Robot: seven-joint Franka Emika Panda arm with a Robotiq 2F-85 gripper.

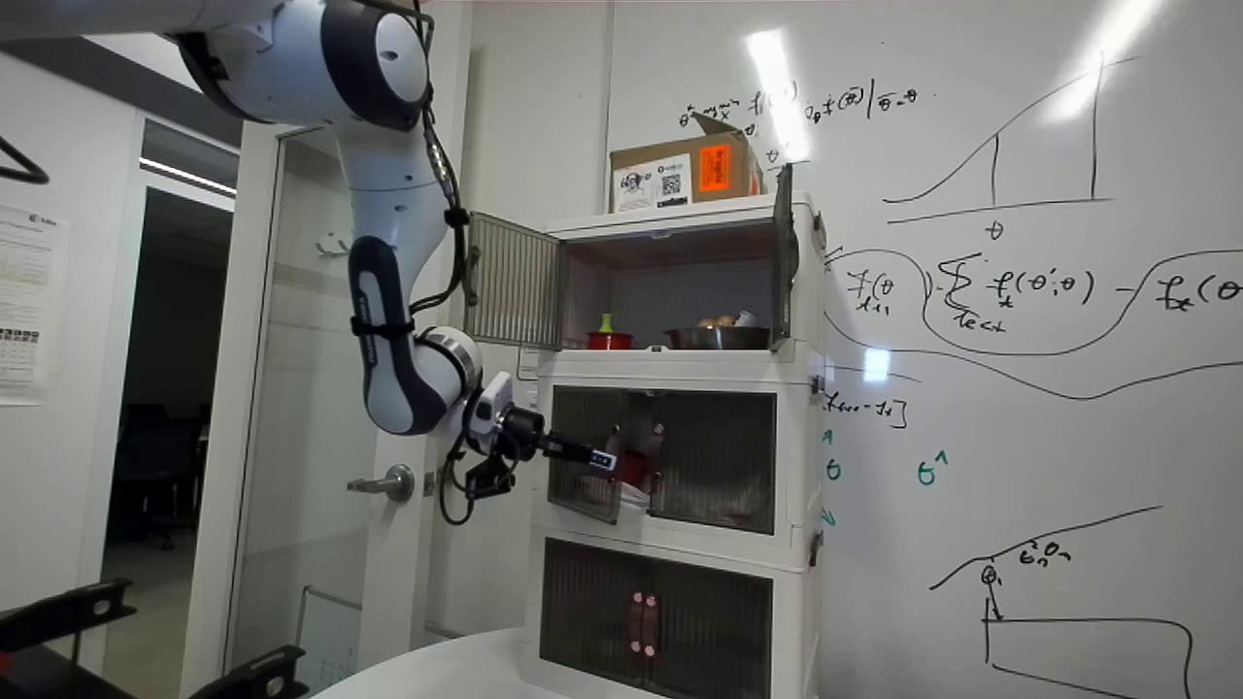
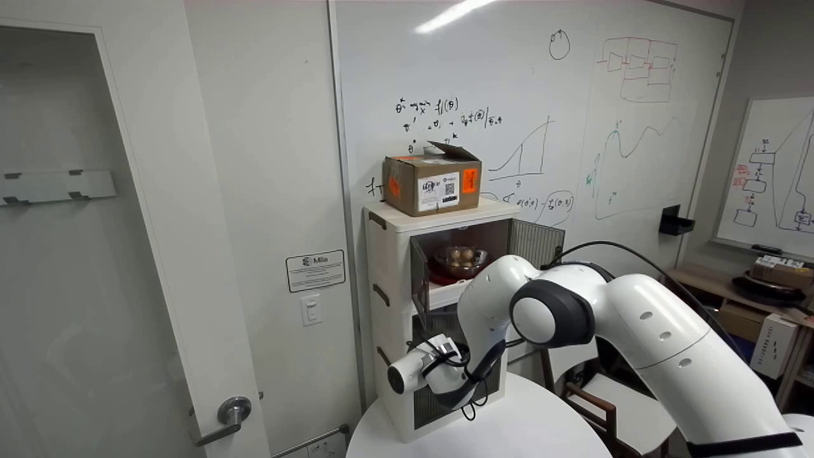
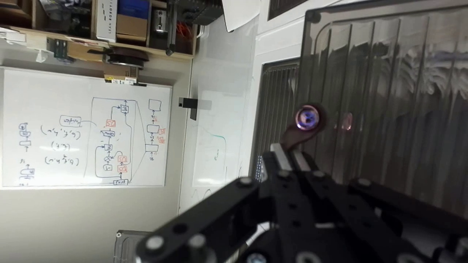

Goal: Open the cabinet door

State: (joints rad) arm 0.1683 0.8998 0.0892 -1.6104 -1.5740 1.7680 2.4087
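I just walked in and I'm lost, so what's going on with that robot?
A robot arm has its tool closed on the handle of a cabinet door on the middle tier of a white cabinet. That door stands partly open, while its neighbour looks shut. The top-tier doors are both swung open.

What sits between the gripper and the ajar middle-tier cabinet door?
The brown handle: in the wrist view it is mounted on the cabinet door, one end held between the tips of the gripper.
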